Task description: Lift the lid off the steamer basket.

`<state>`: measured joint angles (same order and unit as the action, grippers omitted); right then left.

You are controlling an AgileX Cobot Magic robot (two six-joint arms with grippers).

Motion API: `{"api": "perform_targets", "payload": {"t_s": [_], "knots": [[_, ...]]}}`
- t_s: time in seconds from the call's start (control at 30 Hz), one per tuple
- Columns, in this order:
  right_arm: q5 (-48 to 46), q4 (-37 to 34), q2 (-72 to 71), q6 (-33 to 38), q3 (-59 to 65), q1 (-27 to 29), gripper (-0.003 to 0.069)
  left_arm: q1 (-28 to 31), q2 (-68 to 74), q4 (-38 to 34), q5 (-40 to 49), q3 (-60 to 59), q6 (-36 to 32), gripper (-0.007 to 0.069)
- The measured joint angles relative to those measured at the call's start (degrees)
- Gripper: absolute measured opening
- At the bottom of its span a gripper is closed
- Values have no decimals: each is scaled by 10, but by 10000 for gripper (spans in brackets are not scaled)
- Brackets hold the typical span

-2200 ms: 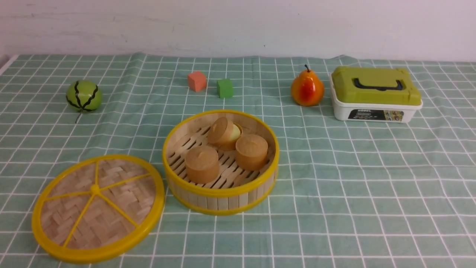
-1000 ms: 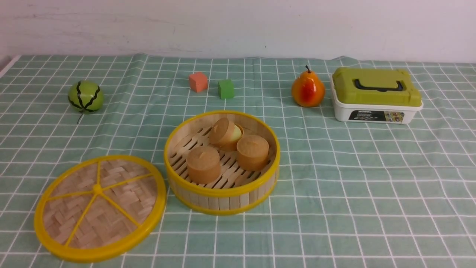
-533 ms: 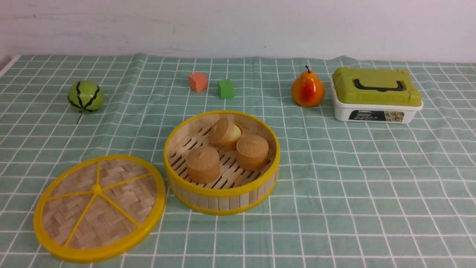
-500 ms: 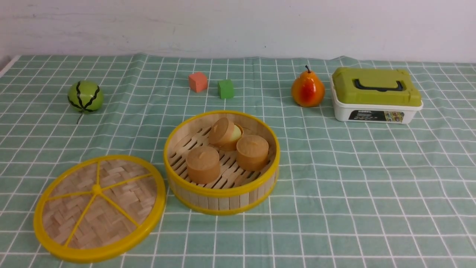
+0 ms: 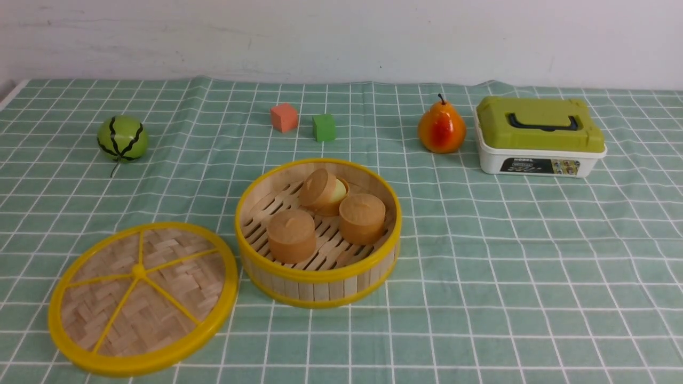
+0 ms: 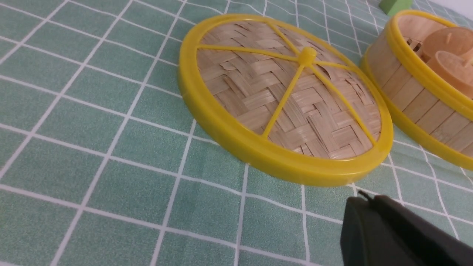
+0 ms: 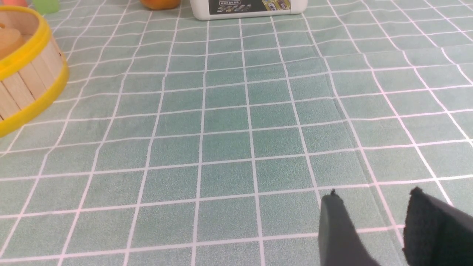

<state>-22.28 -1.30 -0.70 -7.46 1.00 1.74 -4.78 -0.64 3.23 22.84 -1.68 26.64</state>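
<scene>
Lid (image 5: 181, 298) — flat, round, knob (image 5: 138, 271) upward.

Lid (image 5: 176, 298): woven bamboo, smooth yellow plastic rim. Pear (image 5: 442, 128): glossy. Tablecloth (image 5: 523, 266): matt cloth.

The white box (image 5: 486, 160) carries a black label (image 5: 540, 166) that seems to read "NOBEL".

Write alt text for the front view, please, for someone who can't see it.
Open round bamboo steamer basket holding three small brown pots, its woven, yellow-rimmed lid lying on the checked green cloth to the left; behind stand a toy watermelon, two blocks, a pear and a green-lidded box.
</scene>
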Motion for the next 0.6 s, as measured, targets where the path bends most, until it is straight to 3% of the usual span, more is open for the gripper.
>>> {"api": "perform_targets", "payload": {"t_s": [0.6], "knots": [[0,0,0,0,0,0,241,0,0,1,0,0,0,22]]}}
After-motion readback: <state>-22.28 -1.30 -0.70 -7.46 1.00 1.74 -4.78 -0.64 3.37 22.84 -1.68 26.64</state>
